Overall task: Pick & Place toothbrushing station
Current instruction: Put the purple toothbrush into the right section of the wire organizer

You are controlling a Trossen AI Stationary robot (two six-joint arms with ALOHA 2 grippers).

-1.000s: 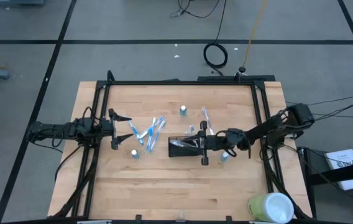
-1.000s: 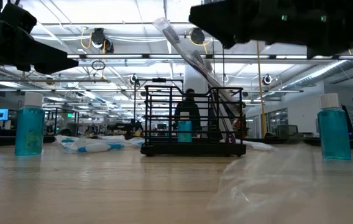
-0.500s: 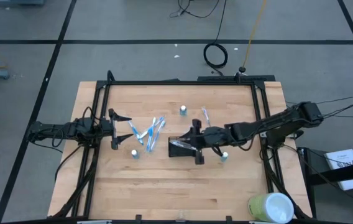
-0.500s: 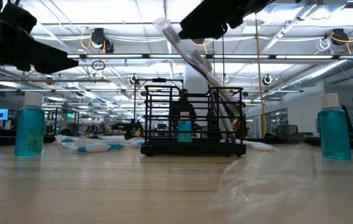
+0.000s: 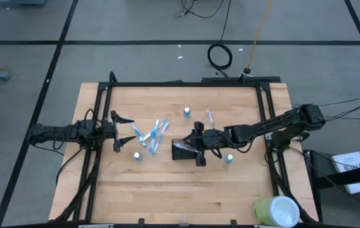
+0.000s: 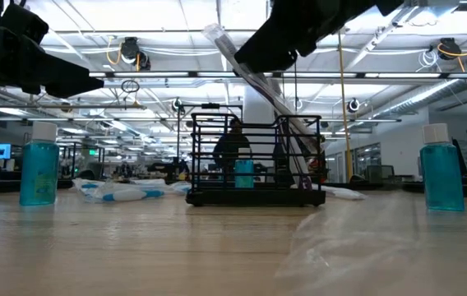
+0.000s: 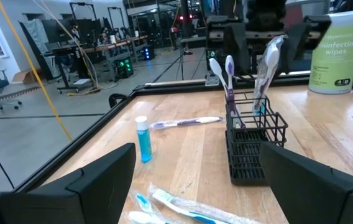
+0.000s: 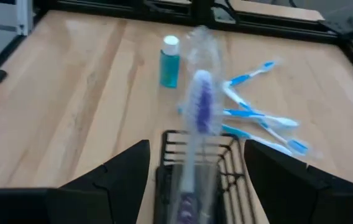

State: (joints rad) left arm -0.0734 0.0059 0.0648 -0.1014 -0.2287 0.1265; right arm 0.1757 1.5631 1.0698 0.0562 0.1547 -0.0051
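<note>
Right gripper [image 5: 198,143] fingers wide apart (empty) above toothbrushing station [image 5: 188,151]; left also open and empty, at the table's left side.

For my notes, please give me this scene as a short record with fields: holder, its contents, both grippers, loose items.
holder: toothbrushing station, black wire mesh, near table centre
contents: two toothbrushes and a wrapped toothbrush, all leaning
right gripper: open, above the holder
left gripper: open, waiting at the table's left side
loose items: blue toothbrushes; three small blue bottles
</note>
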